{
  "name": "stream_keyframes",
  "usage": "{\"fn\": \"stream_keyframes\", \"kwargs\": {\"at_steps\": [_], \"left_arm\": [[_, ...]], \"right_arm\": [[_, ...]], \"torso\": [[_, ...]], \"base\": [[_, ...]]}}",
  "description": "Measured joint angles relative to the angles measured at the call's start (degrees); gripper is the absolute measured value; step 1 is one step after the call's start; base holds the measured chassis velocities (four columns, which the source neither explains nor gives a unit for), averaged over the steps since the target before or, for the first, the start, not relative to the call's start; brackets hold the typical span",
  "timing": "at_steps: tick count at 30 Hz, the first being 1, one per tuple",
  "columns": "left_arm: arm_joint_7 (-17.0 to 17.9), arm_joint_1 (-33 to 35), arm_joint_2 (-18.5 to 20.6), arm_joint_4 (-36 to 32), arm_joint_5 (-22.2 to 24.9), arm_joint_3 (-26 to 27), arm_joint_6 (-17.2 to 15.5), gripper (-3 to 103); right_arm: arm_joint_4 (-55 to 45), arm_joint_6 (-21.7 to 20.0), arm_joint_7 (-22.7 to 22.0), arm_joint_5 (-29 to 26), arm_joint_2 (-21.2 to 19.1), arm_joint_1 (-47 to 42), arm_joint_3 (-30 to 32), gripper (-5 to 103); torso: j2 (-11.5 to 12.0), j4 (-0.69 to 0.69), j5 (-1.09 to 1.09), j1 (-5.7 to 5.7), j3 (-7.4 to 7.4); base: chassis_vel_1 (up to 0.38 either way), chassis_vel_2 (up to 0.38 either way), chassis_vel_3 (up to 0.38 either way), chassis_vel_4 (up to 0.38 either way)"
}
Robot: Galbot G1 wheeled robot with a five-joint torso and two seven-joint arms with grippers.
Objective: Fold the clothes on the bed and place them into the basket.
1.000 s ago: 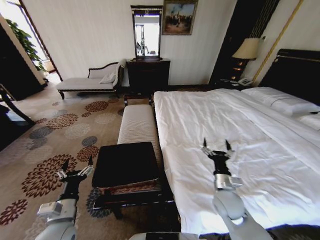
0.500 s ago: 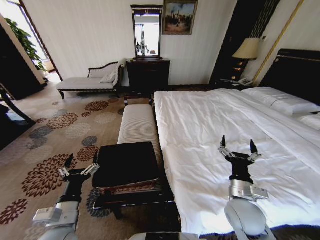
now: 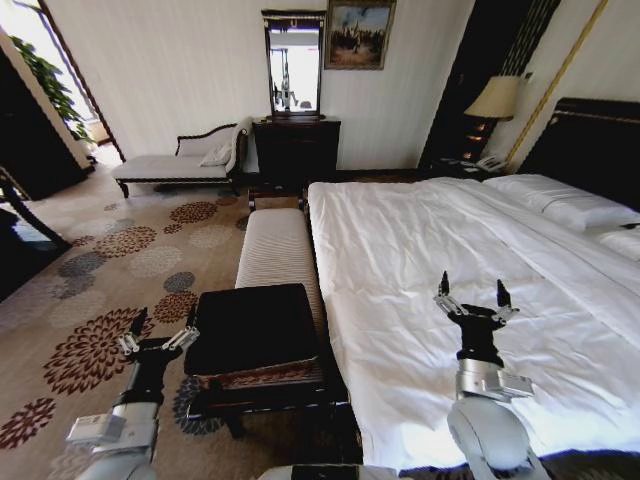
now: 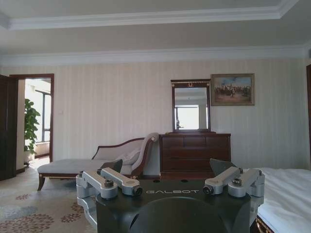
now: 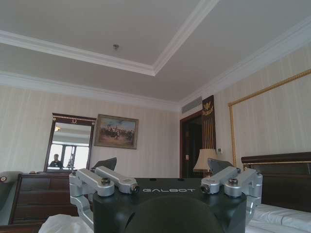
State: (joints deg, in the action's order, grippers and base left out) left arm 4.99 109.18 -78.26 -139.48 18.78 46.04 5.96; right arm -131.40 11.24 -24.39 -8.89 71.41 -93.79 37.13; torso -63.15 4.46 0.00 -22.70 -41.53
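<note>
The bed (image 3: 400,240) with white sheets and pillows takes up the right of the head view; its sheet lies bare and rumpled. The basket (image 3: 255,377), dark wicker with black fabric across its top, rests on the near end of a striped bench. The clothes are out of view. My right gripper (image 3: 470,293) points up over the bed's near part, open, with nothing between its fingers; it also shows as the right gripper (image 5: 162,167). My left gripper (image 3: 160,328) stands open over the carpet just left of the basket, and again as the left gripper (image 4: 169,167).
The white striped bench (image 3: 275,245) runs along the bed's left side. A patterned carpet (image 3: 110,270) spreads out to the left. A chaise (image 3: 185,160), a dark dresser (image 3: 296,148) with a mirror and a bedside lamp (image 3: 497,100) line the far wall.
The right gripper has swung to the right over the bed and stayed open. The left gripper has shifted slightly right toward the basket.
</note>
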Motion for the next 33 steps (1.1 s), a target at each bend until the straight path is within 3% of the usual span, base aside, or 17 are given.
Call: {"fn": "stream_keyframes", "kwargs": {"at_steps": [33], "left_arm": [[0.04, -0.02, 0.04, 0.11, 0.07, 0.00, -0.07, 100]], "right_arm": [[0.12, 0.06, 0.01, -0.11, -0.06, 0.10, -0.14, 100]], "torso": [[0.00, 0.00, 0.00, 0.00, 0.00]], "base": [[0.000, 0.000, 0.000, 0.000]]}}
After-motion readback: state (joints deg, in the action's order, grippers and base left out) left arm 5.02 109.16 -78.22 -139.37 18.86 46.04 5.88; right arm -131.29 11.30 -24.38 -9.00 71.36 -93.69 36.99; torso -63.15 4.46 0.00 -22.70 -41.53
